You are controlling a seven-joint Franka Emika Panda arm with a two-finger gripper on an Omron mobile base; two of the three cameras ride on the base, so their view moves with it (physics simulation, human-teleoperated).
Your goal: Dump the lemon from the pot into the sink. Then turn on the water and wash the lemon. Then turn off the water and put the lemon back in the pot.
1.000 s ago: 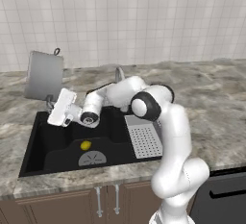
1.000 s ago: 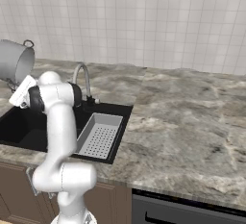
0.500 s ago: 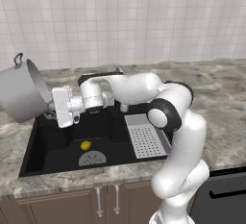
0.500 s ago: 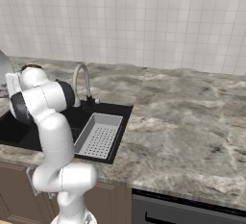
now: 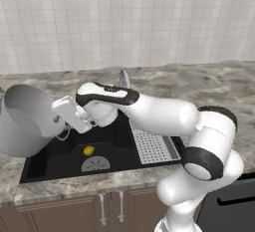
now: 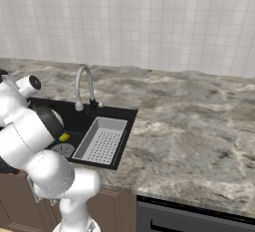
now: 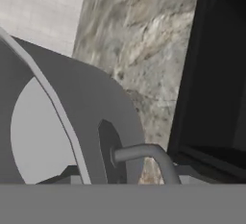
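The grey pot point(image 5: 25, 121) hangs tilted over the counter just left of the sink point(image 5: 52, 159), its mouth turned up and toward the arm. My gripper point(image 5: 62, 125) is shut on the pot's rim by a loop handle point(image 7: 144, 156). The hand view looks along the pot point(image 7: 72, 122), with its rim and pale inside on the left. The lemon point(image 5: 88, 150) lies on the black sink floor beside the round drain point(image 5: 96, 164); it shows again as the lemon point(image 6: 64, 137) next to my arm. No stream falls from the tap point(image 5: 123, 79).
A grey perforated tray point(image 5: 152, 146) fills the sink's right part, seen too as the tray point(image 6: 102, 139). The gooseneck tap point(image 6: 83, 85) rises behind the basin. Marbled counter point(image 6: 189, 131) spreads to the right, with a tiled wall behind and cabinet doors point(image 5: 109, 208) below.
The arm has swung the pot from high behind the sink down and leftward, to the counter beside the basin. The lemon has stayed in the sink.
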